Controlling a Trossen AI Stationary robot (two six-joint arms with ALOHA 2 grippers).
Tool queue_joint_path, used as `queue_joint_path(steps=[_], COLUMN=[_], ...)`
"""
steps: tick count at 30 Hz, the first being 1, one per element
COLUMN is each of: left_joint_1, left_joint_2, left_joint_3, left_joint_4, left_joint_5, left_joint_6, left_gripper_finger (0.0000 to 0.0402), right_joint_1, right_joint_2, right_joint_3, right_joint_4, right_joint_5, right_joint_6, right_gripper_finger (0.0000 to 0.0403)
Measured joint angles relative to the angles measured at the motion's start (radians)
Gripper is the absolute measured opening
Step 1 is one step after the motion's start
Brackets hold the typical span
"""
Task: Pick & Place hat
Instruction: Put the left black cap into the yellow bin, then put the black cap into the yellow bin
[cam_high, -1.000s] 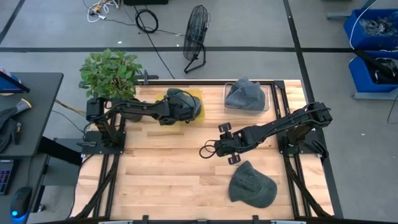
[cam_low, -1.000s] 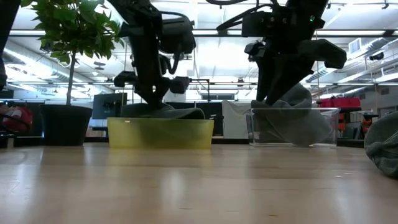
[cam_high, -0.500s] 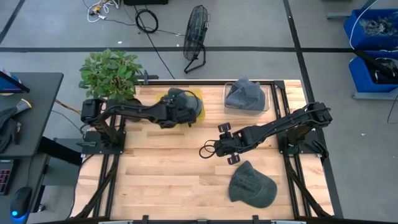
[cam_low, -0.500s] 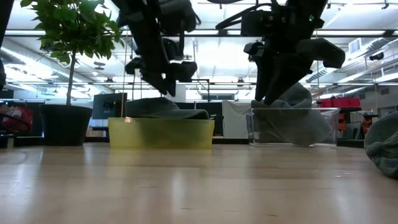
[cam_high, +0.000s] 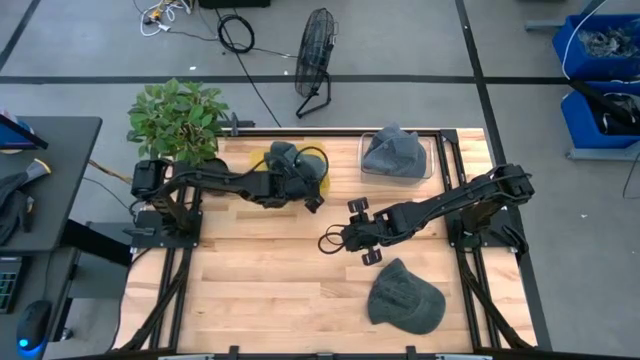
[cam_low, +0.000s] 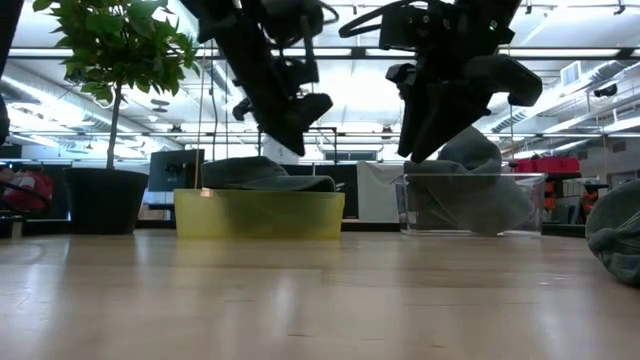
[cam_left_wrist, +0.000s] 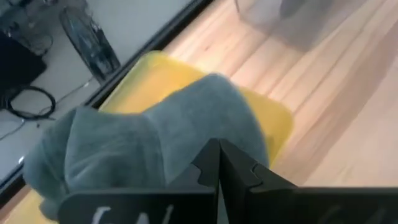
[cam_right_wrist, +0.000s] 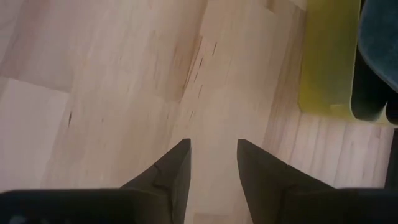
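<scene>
A grey hat (cam_high: 288, 160) lies in the yellow bin (cam_high: 316, 158) at the table's far left; it also shows in the left wrist view (cam_left_wrist: 155, 137) and rises above the bin's rim in the low view (cam_low: 262, 172). My left gripper (cam_high: 305, 190) hangs shut and empty above the bin's near right corner (cam_left_wrist: 217, 149). My right gripper (cam_high: 335, 240) is open and empty over bare wood at mid-table (cam_right_wrist: 213, 149). A second grey hat (cam_high: 405, 298) lies flat on the table near the front right.
A clear bin (cam_high: 397, 155) at the far right holds another grey hat. A potted plant (cam_high: 175, 118) stands at the far left corner. Bare wood lies between the bins and the near edge.
My left gripper has risen from the hat in the yellow bin and drawn back toward the table's right and near edge. The hat stays in the bin. My right arm has barely moved.
</scene>
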Motion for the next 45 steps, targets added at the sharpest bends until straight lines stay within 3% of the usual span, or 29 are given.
queue_joint_path(steps=[6, 13, 19, 25, 29, 37, 43, 45], left_joint_1=[0.061, 0.107, 0.129, 0.140, 0.122, 0.044, -0.029, -0.042], left_joint_2=[0.071, 0.126, 0.128, 0.132, 0.132, -0.024, -0.150, -0.174], left_joint_3=[0.001, 0.005, 0.004, 0.000, 0.000, 0.000, 0.001, 0.001], left_joint_4=[0.022, 0.032, 0.039, 0.031, 0.030, 0.034, 0.037, 0.033], left_joint_5=[0.139, 0.130, 0.031, 0.112, 0.109, 0.054, 0.056, 0.055], left_joint_6=[-0.005, -0.053, -0.053, -0.066, -0.026, 0.056, 0.160, 0.184], left_gripper_finger=[0.0006, 0.0005, 0.0005, 0.0005, 0.0005, 0.0005, 0.0007, 0.0013], right_joint_1=[0.000, 0.000, 0.000, 0.000, 0.000, 0.035, 0.107, 0.128], right_joint_2=[0.000, 0.000, 0.000, 0.000, 0.000, -0.009, -0.010, -0.011], right_joint_3=[0.000, 0.000, 0.000, 0.000, 0.000, 0.005, 0.105, 0.143], right_joint_4=[0.000, -0.001, -0.001, -0.001, -0.001, -0.048, -0.270, -0.319], right_joint_5=[0.000, 0.000, 0.000, 0.000, 0.000, -0.078, -0.117, -0.198], right_joint_6=[0.001, 0.000, 0.000, 0.000, 0.000, 0.039, 0.117, 0.163], right_gripper_finger=[0.0134, 0.0134, 0.0134, 0.0134, 0.0134, 0.0134, 0.0134, 0.0134])
